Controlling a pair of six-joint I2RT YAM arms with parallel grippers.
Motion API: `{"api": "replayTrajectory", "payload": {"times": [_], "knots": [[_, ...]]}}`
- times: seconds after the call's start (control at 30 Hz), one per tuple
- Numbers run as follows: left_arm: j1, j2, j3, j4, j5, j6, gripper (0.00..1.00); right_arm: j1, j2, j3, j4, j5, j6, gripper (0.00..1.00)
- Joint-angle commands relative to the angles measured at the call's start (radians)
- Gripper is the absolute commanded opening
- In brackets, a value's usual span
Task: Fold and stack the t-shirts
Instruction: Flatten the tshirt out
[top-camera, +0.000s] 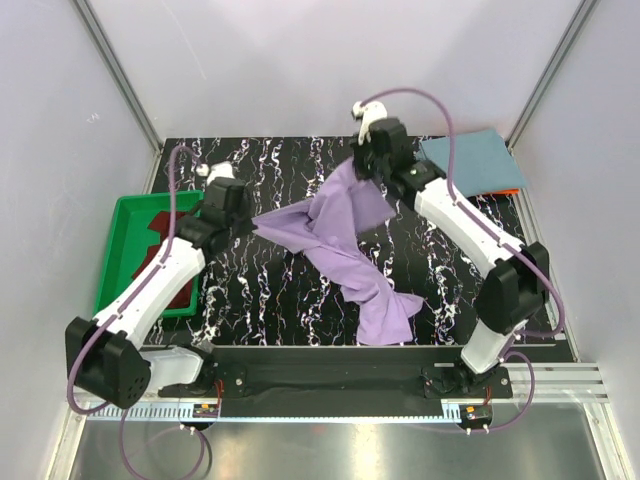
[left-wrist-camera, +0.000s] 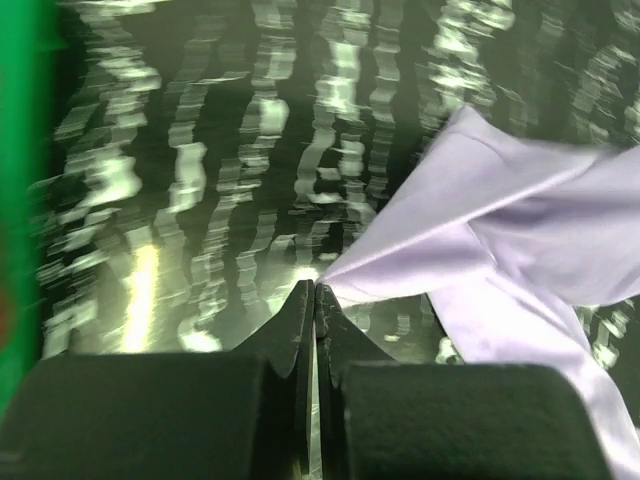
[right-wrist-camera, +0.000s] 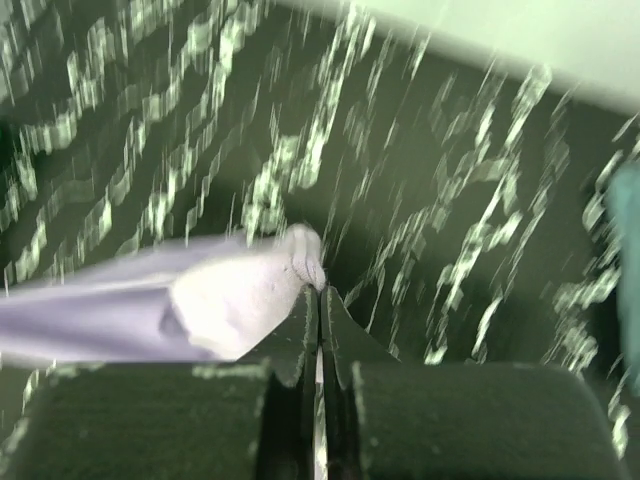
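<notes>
Cloth hangs between both arms in the top view. The lavender t-shirt (top-camera: 350, 240) is lifted off the black marbled bench (top-camera: 270, 300). One end is carried high by the right hand (top-camera: 366, 168) near the far edge, and another corner is drawn out sideways to the left hand (top-camera: 247, 222). A long tail trails down onto the bench toward the near edge. The teal-blue t-shirt (top-camera: 468, 160) lies flat and squared at the far right corner, well apart, with an orange edge (top-camera: 510, 188) showing at its near side. The maroon t-shirt (top-camera: 165, 250) lies in the green tray (top-camera: 122, 212) at the left, partly hidden by the left arm.

Left wrist view: the left hand is pressed together on the very tip of a lavender corner. Only a sliver of cloth sits in the pinch, and the rest fans away to the right above the bench. The picture is blurred.

Right wrist view: the right hand is likewise pressed together, pinching a bunched fold of the same shirt, which streams off to the left.

Risks, as I judge them: the left pinch is so slight that pulling the shirt taut could tug the corner free. The shirt is twisted and roped rather than spread, so laying it down as it hangs would likely give a creased, skewed fold. The trailing tail may also drag or tuck under itself.

Writing: none can be read on the shirts, tray or arms, and the marked strip (top-camera: 300, 411) along the near edge is too small to make out
</notes>
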Motion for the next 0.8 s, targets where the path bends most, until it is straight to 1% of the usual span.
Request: {"api": "replayTrajectory", "payload": {"times": [0.0,0.1,0.13,0.17,0.27,0.3,0.37,0.4,0.43,0.5,0.53,0.63,0.7,0.77], "knots": [[0.046,-0.059,0.083,-0.186,-0.124,-0.031,0.0,-0.046,0.065,0.169,0.039,0.015,-0.06,0.0],[0.06,-0.103,0.083,-0.237,-0.196,-0.036,0.0,-0.062,0.177,0.325,0.042,0.004,-0.106,0.0],[0.063,-0.112,0.081,-0.244,-0.222,-0.039,0.0,-0.077,0.212,0.426,0.021,-0.013,-0.115,0.0],[0.075,-0.125,0.077,-0.255,-0.237,-0.039,0.0,-0.088,0.287,0.516,0.007,-0.042,-0.12,0.0],[0.103,-0.129,0.084,-0.292,-0.256,-0.034,0.0,-0.091,0.415,0.614,0.004,-0.05,-0.136,0.0],[0.11,-0.135,0.096,-0.304,-0.283,-0.033,0.0,-0.091,0.432,0.64,0.017,-0.042,-0.14,0.0],[0.136,-0.143,0.11,-0.332,-0.312,-0.014,0.0,-0.094,0.431,0.616,0.063,-0.012,-0.146,0.0],[0.147,-0.151,0.116,-0.336,-0.343,-0.008,0.0,-0.095,0.415,0.588,0.129,-0.002,-0.15,0.0],[0.156,-0.163,0.13,-0.34,-0.354,0.006,0.0,-0.095,0.38,0.536,0.16,0.019,-0.159,0.0],[0.184,-0.177,0.139,-0.338,-0.359,0.016,0.0,-0.108,0.353,0.505,0.2,0.021,-0.16,0.0],[0.19,-0.183,0.149,-0.332,-0.353,0.026,0.0,-0.115,0.343,0.505,0.202,-0.014,-0.15,0.0],[0.195,-0.182,0.164,-0.343,-0.329,0.027,0.0,-0.118,0.358,0.52,0.212,-0.033,-0.155,0.0],[0.195,-0.18,0.167,-0.35,-0.354,0.029,0.0,-0.12,0.371,0.507,0.258,-0.019,-0.153,0.0],[0.195,-0.181,0.175,-0.37,-0.394,0.041,0.0,-0.118,0.388,0.491,0.304,0.03,-0.15,0.0]]}}
